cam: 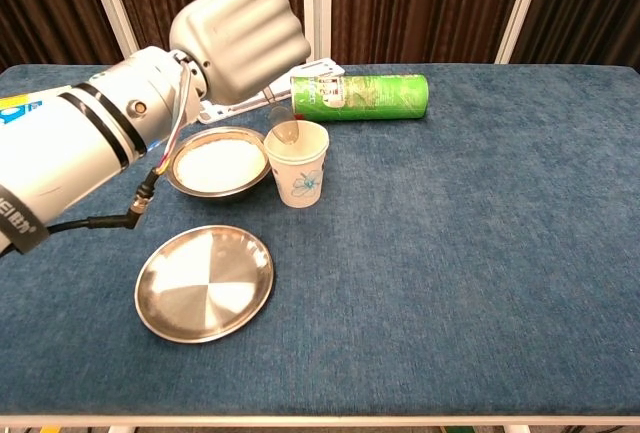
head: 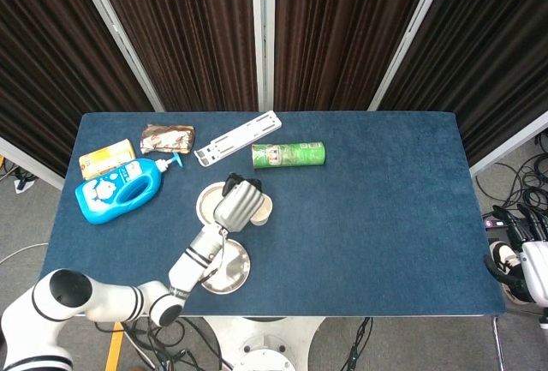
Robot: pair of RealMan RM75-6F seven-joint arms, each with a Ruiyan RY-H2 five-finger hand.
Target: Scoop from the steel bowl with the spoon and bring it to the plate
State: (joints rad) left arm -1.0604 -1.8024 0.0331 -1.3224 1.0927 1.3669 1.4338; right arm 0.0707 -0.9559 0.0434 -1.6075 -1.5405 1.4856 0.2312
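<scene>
My left hand (cam: 240,48) hangs over the steel bowl (cam: 218,165), which is full of pale grains. It grips a metal spoon (cam: 285,132) whose tip sits at the rim of a white paper cup (cam: 297,163). I cannot tell what is on the spoon. In the head view the left hand (head: 238,204) hides part of the steel bowl (head: 205,202) and the paper cup (head: 263,210). The empty steel plate (cam: 204,282) lies in front of the bowl, and my forearm covers part of the plate (head: 236,266) in the head view. My right hand (head: 514,268) sits off the table at the right edge, its fingers unclear.
A green tube can (cam: 360,96) lies behind the cup, with a white strip (head: 240,138) behind it. At the back left are a blue bottle (head: 118,189), a yellow box (head: 106,158) and a snack packet (head: 167,137). Blue cloth covers the table (cam: 480,233).
</scene>
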